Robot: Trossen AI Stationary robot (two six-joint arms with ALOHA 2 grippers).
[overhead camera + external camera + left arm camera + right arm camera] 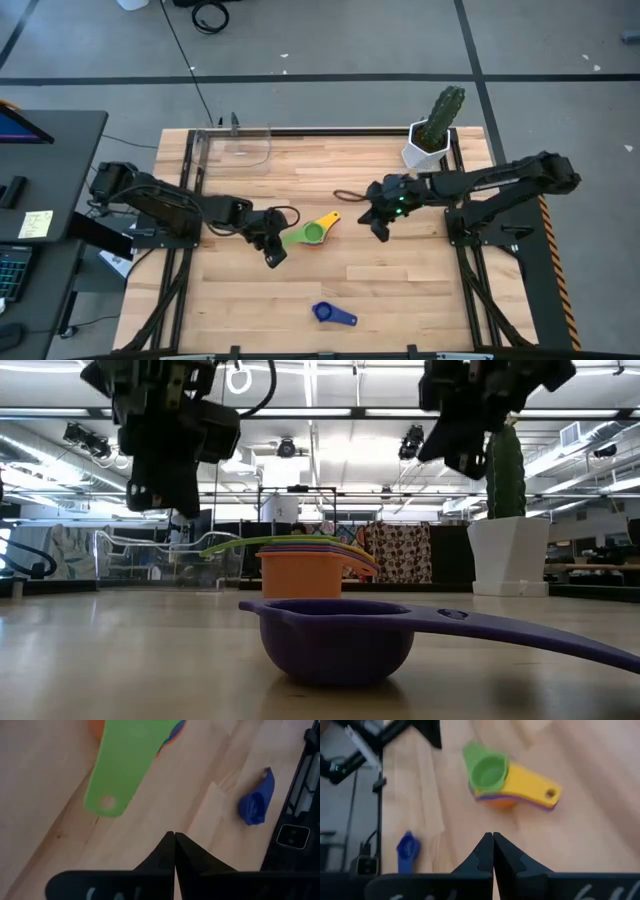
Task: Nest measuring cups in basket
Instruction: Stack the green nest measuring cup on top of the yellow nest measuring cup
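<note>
A stack of nested measuring cups [312, 234] stands on the table's middle, the green cup [490, 770] on top and an orange cup [300, 572] at the bottom. Its green handle [125, 765] points left and its yellow handle [535, 785] points right and far. A dark blue cup [333, 314] sits alone near the near edge [335, 635]. The clear basket [238, 146] stands at the far left corner. My left gripper [272, 251] hangs shut just left of the stack [174, 840]. My right gripper [380, 228] hangs shut to its right [493, 840]. Both are raised above the table.
A white pot with a green cactus [432, 136] stands at the far right, close to my right arm. A thin dark cord loop [346, 195] hangs off my right gripper. Bare wood stretches between the stack and the basket.
</note>
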